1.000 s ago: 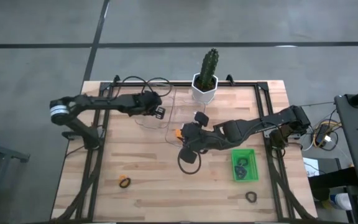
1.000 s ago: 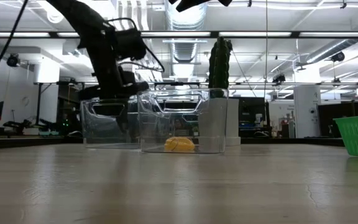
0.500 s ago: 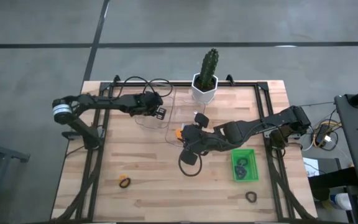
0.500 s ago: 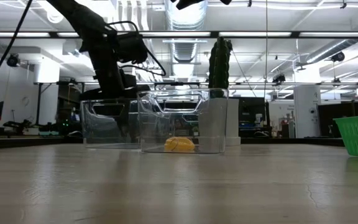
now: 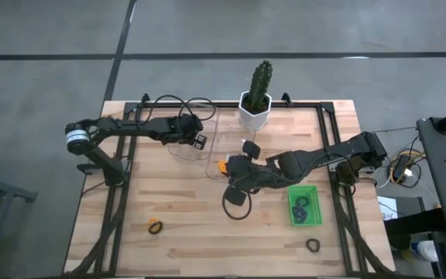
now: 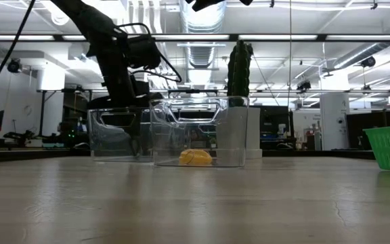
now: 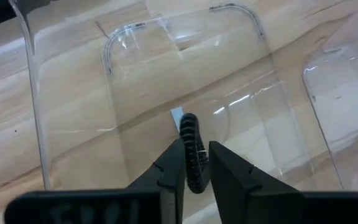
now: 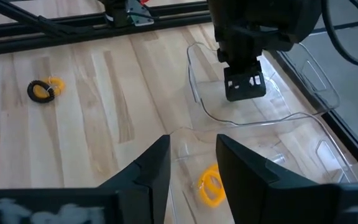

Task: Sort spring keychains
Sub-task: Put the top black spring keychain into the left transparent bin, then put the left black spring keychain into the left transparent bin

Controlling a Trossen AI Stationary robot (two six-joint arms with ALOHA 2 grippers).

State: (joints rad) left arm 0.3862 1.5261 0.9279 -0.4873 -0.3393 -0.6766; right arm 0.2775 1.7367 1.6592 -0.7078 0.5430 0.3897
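As left pincer (image 7: 195, 163) hovers, black keychain (image 7: 191, 151) pinched between fingers

**Workshop Around the Table**

A grey concrete floor (image 5: 45, 46) with dark seams surrounds the wooden table (image 5: 176, 225). Beyond it, ceiling light strips (image 6: 330, 37), a silver duct (image 6: 202, 20) and cluttered workbenches (image 6: 19, 139) fill the room.

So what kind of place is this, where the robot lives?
Probably a robot lab or workshop. The low view shows strip lights and a big silver air duct overhead, with equipment racks behind. Two dark robot arms work at a wooden table on a bare grey floor.
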